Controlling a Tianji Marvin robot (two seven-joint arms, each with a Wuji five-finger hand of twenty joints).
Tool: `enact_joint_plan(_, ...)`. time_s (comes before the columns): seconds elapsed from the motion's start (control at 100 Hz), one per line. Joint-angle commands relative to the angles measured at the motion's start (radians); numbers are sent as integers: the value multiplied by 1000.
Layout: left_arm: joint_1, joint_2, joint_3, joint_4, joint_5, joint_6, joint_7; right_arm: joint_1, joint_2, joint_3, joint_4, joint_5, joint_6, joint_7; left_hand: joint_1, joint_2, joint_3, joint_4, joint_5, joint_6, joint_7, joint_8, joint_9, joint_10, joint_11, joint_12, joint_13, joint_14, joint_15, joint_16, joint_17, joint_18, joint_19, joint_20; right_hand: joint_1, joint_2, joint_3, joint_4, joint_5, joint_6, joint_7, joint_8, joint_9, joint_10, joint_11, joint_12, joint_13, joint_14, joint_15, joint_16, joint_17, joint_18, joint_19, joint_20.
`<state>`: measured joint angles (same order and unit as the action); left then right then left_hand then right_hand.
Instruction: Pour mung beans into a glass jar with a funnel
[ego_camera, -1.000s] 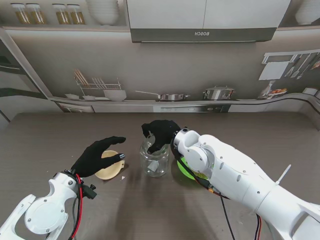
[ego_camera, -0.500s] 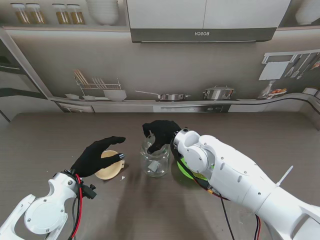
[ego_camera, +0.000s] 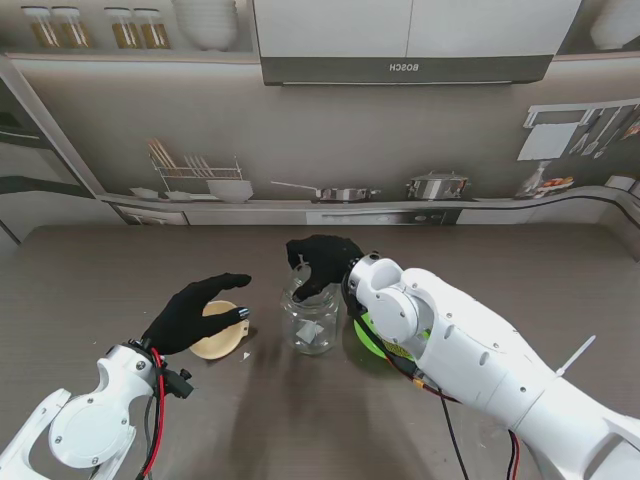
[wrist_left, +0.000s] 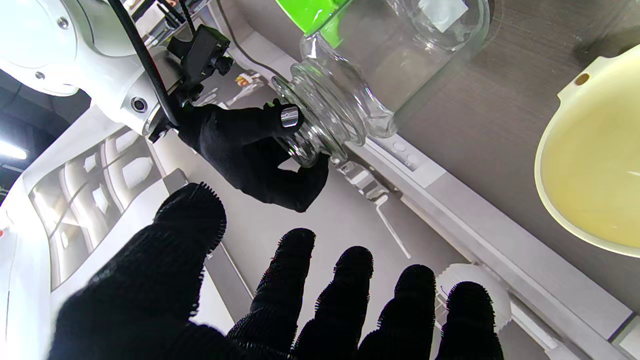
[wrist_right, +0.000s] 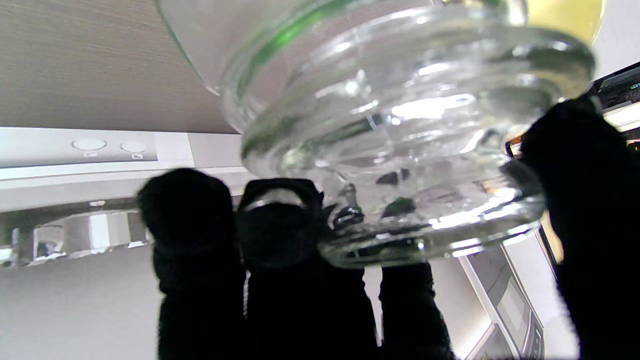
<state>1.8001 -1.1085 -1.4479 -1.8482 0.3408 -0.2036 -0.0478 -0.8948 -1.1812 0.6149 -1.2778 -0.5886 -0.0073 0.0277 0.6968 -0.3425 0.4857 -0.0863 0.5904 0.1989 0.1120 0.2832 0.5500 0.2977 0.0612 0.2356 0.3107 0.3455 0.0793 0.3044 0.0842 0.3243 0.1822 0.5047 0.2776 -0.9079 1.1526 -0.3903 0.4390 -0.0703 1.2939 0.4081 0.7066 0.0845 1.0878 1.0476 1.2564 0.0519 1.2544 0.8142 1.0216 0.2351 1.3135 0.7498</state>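
Stand view: right hand (ego_camera: 320, 262) grips the glass jar's lid at its mouth, left hand (ego_camera: 197, 311) spread wide over the funnel (ego_camera: 216, 337); setup step, lid removal next

Right hand (wrist_right: 350, 280) fingers (wrist_right: 280, 235) clasp the glass jar (wrist_right: 400, 115) lid.

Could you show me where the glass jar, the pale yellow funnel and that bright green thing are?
glass jar (ego_camera: 309, 325): stand view, middle of its clear body.
funnel (ego_camera: 217, 343): stand view, pale rim nearer to me, beside the left hand.
green thing (ego_camera: 372, 341): stand view, visible edge behind the right arm.
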Motion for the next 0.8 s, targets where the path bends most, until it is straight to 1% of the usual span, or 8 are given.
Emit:
enact_joint_plan(0.0,2,0,-1,-7,-3,3,-21,1,-1,3,-15,-1,2,13,0,14,-17,36,12,-1,-1,-1,-2,-3,-9,-6,-9,-4,-7,-8,-6,-4,-18,11,393,83,221,89,78,12,230,25,87,-108,58,-46,69,-241,64,19,27,-30,48,-8)
enact_joint_plan(0.2,3,0,-1,-7,-4,4,-22,-7,4,19,-29,-2,11,19,0,15,-17,36,7,-2,-4,-1,-1,-3,-9,-5,-8,-4,-6,-8,-6,-3,-18,11,394,85,217,89,78,12,230,25,86,-108,59,-47,69,-242,66,19,25,-30,47,-9)
enact_joint_plan(0.39,1,1,0,-6,-5,5,-25,-41,19,74,-76,-8,35,36,0,16,-18,36,9,-2,-3,-1,-3,-3,-9,-5,-9,-5,-7,-8,-6,-4,-18,12,394,84,217,90,78,12,230,25,86,-107,59,-48,69,-243,67,19,25,-30,47,-9)
enact_joint_plan(0.61,0,1,2,-4,-4,6,-25,-123,56,197,-158,-53,62,86,1,15,-18,37,9,-1,-3,-1,-3,-2,-10,-6,-8,-4,-6,-8,-6,-3,-18,12,397,87,215,91,78,12,230,25,85,-106,59,-48,70,-242,71,19,25,-30,47,-9)
enact_joint_plan(0.79,-4,1,7,0,-5,10,-29,-212,89,323,-219,-121,59,141,1,16,-18,37,8,-1,-3,-1,-4,-2,-10,-6,-9,-5,-7,-8,-7,-4,-18,12,397,87,213,93,78,12,230,25,86,-103,59,-48,69,-239,73,19,23,-28,46,-9)
